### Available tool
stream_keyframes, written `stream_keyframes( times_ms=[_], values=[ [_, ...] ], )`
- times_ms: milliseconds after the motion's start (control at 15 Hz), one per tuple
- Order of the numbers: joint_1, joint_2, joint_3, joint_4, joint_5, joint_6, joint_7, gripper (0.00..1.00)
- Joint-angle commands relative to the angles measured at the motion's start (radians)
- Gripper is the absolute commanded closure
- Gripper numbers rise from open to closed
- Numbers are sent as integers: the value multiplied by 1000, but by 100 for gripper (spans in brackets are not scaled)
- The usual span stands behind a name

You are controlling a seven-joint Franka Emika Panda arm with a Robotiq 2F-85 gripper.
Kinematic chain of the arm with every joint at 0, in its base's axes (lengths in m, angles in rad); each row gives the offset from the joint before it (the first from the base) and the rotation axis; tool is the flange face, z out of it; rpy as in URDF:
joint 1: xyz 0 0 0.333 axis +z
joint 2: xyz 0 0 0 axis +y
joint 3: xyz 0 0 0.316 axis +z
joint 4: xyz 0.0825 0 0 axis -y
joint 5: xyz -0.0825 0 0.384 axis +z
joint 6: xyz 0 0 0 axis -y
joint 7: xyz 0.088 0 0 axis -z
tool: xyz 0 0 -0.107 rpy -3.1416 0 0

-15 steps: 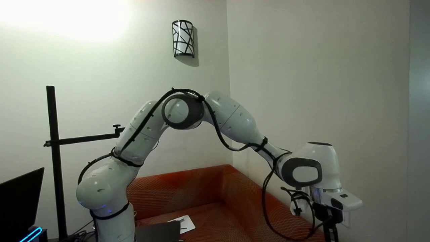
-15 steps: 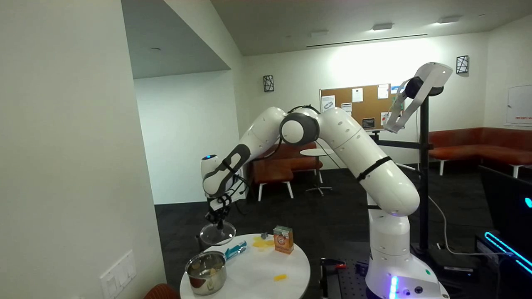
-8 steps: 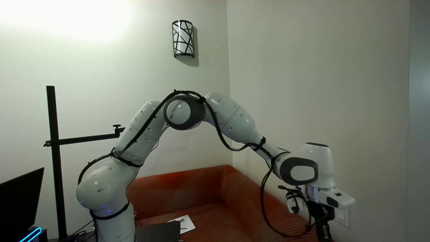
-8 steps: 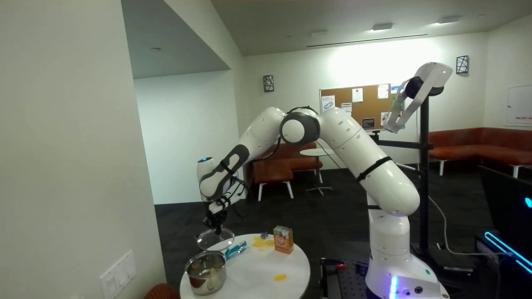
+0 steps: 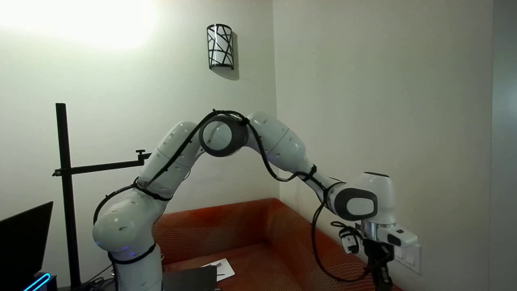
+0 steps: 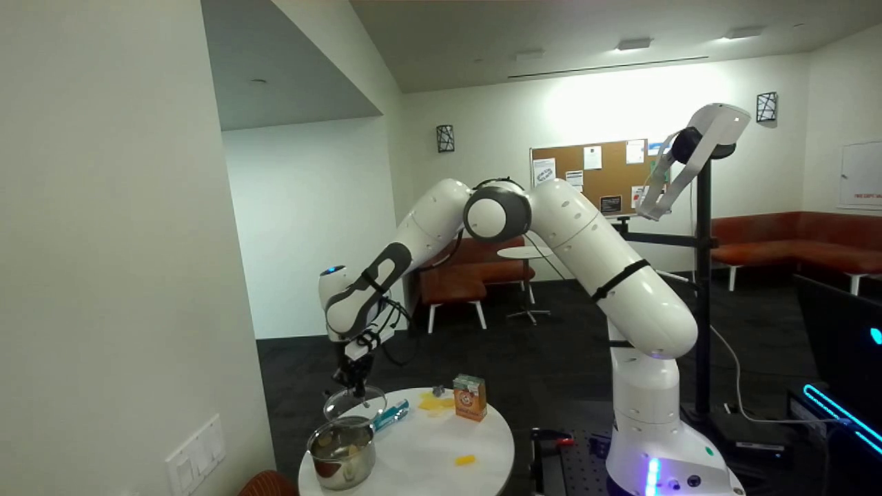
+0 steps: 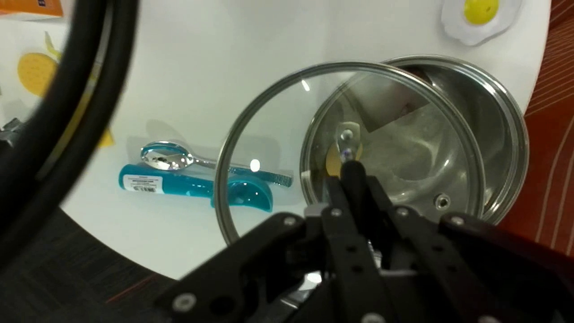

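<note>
Gripper (image 7: 354, 190) clamped on blk knob (image 7: 353, 172) of glass lid (image 7: 287, 130) | lid ovlps pot (image 7: 497, 121) in wrist view, contact unclear | spoon (image 7: 179, 160) + teal scoop (image 7: 190, 185) on wht tbl (image 7: 193, 85)

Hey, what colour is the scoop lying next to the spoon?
The scoop is teal, with a white label; the wrist view shows it best.

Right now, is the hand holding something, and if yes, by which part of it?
Yes: the hand holds the glass lid by its black knob, at the centre of the lid.
</note>
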Motion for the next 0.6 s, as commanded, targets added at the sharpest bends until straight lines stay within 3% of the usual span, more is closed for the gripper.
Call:
stream_keyframes(
  times_ms=[0,533],
  values=[
    [2,-6,13,10,-9,-37,-38,96],
    [1,14,33,17,-11,-36,-101,96]
  ],
)
